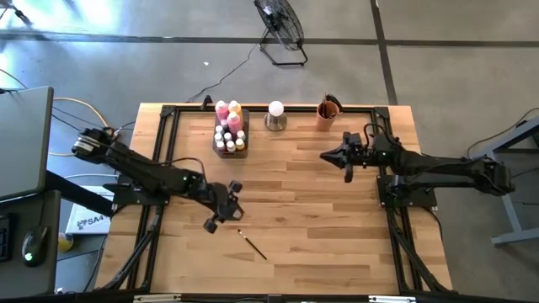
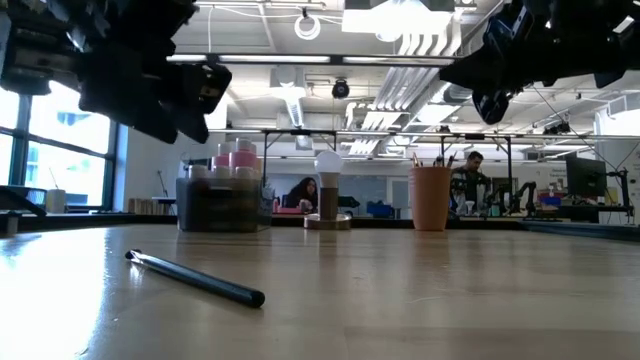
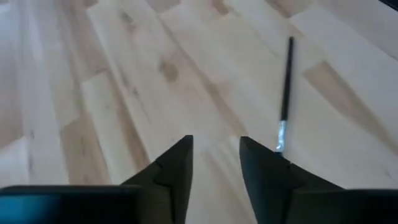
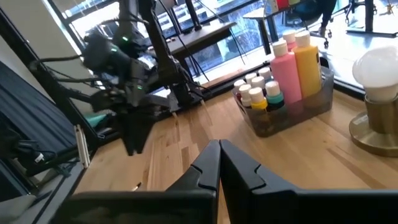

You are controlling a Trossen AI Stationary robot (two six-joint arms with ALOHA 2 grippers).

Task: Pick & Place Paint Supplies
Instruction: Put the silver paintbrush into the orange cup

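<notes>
Wood table [image 1: 337, 244]: paintbrush [image 1: 252, 244] lies flat, diagonal; left claw [image 1: 221, 212] released beside it; right claw [image 1: 347, 167] clenched.

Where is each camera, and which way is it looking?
High view: above the table, looking straight down; both arms show, the left gripper near the paintbrush.
Low view: at table-top height, looking across the paintbrush to the orange cup; the arms hang in from above.
Left wrist view: on the left arm, looking down at the wood; its fingers stand parted beside the paintbrush.
Right wrist view: on the right arm, past its shut right gripper toward the paint bottles.
Shared: three views show the paintbrush.
</notes>
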